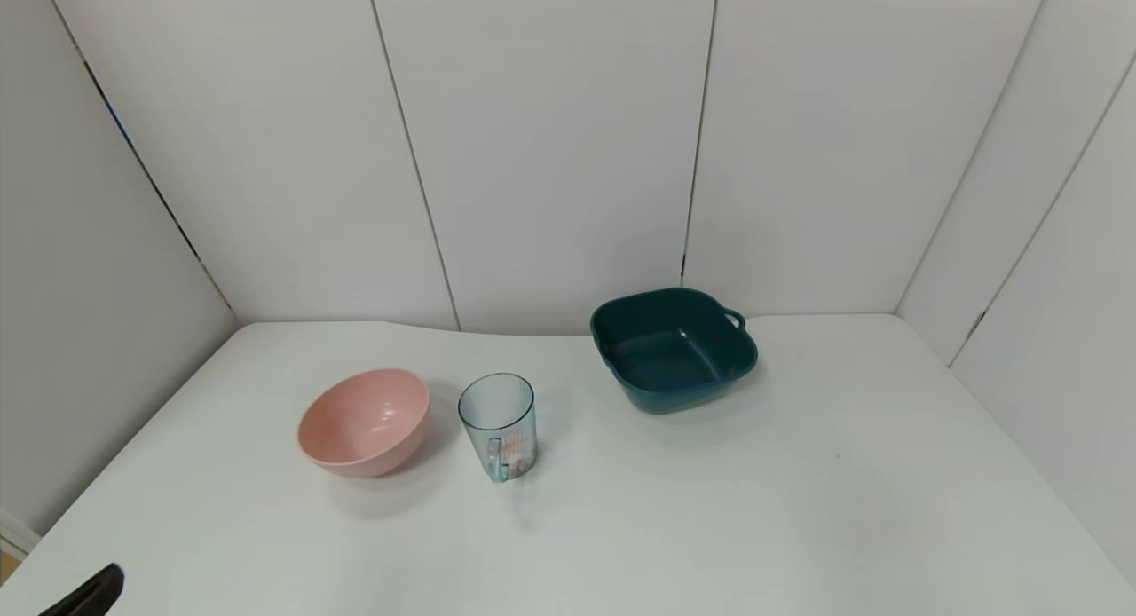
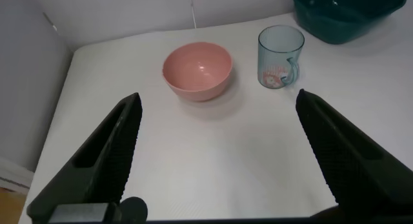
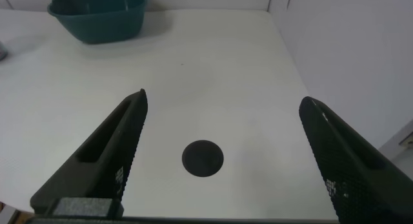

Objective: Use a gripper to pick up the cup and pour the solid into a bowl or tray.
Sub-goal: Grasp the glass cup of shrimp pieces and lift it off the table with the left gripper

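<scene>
1. The cup [image 1: 498,423] stands upright on the white table [image 1: 799,509], handle toward the robot, between the pink bowl [image 1: 365,420] and the teal dish [image 1: 672,349].
2. The pink bowl sits just beside the cup on the robot's left; the teal dish lies farther back on the right, apart from the cup.
3. The solid [image 2: 273,77], red-orange and white pieces, rests at the bottom of the cup.
4. The left gripper [image 2: 219,153] hovers over the table's near left area, fingers spread wide, holding nothing, well short of bowl and cup.
5. The right gripper [image 3: 222,153] hangs over the near right side, fingers likewise spread, above a black round mark [image 3: 202,159] on the table.
</scene>
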